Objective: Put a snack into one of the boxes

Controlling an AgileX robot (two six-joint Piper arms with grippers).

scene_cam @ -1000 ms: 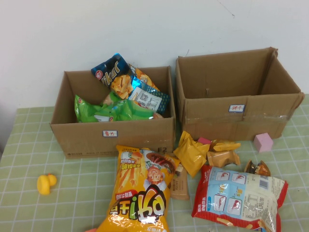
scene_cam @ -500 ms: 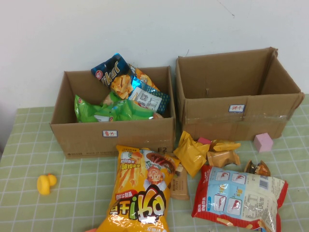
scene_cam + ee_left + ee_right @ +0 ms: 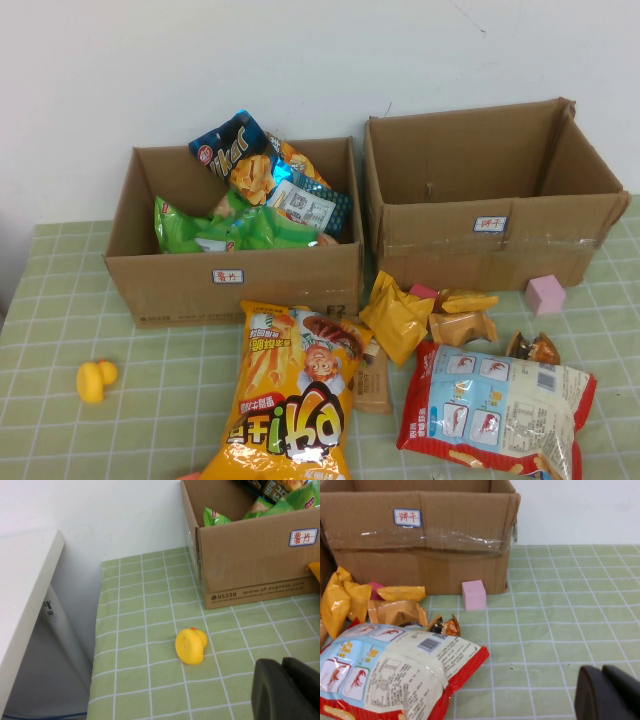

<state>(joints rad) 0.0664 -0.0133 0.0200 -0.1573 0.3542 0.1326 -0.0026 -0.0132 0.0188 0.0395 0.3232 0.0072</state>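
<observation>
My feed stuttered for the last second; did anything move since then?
Nothing visibly changed. The left box still holds bags, the right box and the snacks in front lie as before. The left pincer and right pincer hang low over the table.

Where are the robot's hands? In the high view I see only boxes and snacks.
Observer: The left gripper hangs shut over the green cloth, near the yellow duck.
Operator: And the other one?
Observer: The right gripper hangs shut over the cloth, apart from the shrimp snack bag and the pink block.
Operator: Is anything printed on the left box?
Observer: Yes, low on the front of the left box: 95338 and www.sf-express.com.
</observation>
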